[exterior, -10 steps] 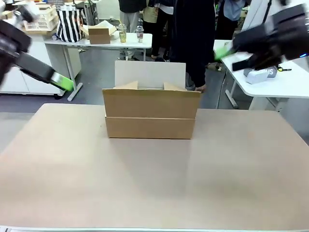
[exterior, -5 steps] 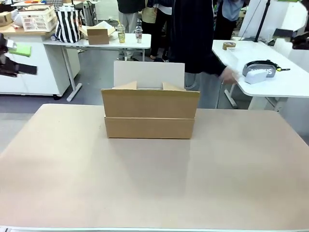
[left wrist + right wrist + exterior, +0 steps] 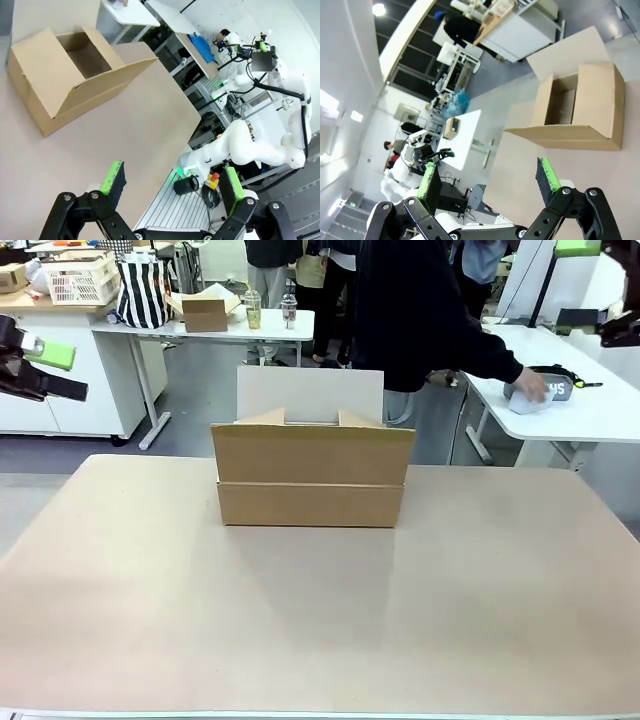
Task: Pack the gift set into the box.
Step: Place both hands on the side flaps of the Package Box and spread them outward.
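The box [image 3: 312, 477] is a plain brown carton at the middle of the table's back edge, its flaps open; its inside looks empty in the left wrist view [image 3: 60, 75] and shows partly in the right wrist view [image 3: 580, 107]. My left gripper [image 3: 50, 370] hangs open at the far left, high and well away from the box. My right gripper [image 3: 585, 285] is open at the top right, also clear of it. Nothing sits between the green pads [image 3: 114, 177] of the left gripper [image 3: 172, 182] or between those of the right gripper [image 3: 488, 177]. The gift set is out of view.
A person in dark clothes [image 3: 410, 310] stands behind the box, one hand on a grey zip case [image 3: 540, 392] on the white side table [image 3: 600, 420] at the right. Other tables with a small carton [image 3: 205, 312] and bottles stand farther back. Bare tabletop [image 3: 320, 620] lies in front of the box.
Both arms have drawn back from near the box toward the picture's edges. The person's arm has stretched right and the hand now rests on the grey case.
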`<state>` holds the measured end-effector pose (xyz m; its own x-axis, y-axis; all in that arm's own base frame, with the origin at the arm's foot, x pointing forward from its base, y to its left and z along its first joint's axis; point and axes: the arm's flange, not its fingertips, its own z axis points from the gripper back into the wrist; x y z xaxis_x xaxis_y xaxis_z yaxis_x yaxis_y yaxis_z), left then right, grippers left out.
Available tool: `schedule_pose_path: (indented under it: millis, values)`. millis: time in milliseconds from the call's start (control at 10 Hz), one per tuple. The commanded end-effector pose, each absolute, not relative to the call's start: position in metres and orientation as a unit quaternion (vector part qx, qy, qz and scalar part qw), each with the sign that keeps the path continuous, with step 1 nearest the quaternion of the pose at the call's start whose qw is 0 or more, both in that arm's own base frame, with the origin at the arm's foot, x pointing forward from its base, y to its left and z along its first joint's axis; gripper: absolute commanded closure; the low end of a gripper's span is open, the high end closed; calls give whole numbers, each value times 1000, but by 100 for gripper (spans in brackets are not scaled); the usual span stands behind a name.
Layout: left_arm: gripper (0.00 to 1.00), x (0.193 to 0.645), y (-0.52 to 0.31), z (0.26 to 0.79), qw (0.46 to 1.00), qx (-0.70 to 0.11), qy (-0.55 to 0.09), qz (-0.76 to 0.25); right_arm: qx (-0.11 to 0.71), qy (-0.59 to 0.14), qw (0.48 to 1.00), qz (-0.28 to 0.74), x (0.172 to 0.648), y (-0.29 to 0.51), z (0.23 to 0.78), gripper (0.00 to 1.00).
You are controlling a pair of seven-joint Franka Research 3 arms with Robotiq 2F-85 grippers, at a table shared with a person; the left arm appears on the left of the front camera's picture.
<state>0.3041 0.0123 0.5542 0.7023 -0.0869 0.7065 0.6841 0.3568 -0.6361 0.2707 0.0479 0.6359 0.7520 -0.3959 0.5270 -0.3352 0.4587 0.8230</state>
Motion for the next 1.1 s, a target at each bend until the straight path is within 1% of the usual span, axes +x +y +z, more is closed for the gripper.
schedule_pose_path:
  millis: [0,100,200,300,400,500,700,800,900,1000]
  values:
    - [0,309,13,555,760,-515,-303,-256,527,-362,769,-10,276,48,636,0]
    - [0,304,12,554,770,-509,-293,-250,527,-362,769,-10,276,48,636,0]
    - [0,312,3,574,801,-477,-264,-249,527,-362,769,-10,276,48,636,0]
    - [0,327,-14,596,835,-430,-257,-229,527,-362,769,-10,276,48,636,0]
    - [0,349,-42,618,867,-371,-264,-204,527,-362,769,-10,276,48,636,0]
    - [0,371,-69,631,884,-330,-269,-191,527,-362,769,-10,276,48,636,0]
    - [0,414,-120,631,912,-277,-241,-183,527,-362,769,-10,276,48,636,0]
    - [0,437,-141,622,927,-233,-243,-167,527,-362,769,-10,276,48,636,0]
    - [0,447,-154,615,922,-213,-281,-159,527,-362,769,-10,276,48,636,0]
    - [0,433,-148,619,893,-320,-241,-203,527,-362,769,-10,276,48,636,0]
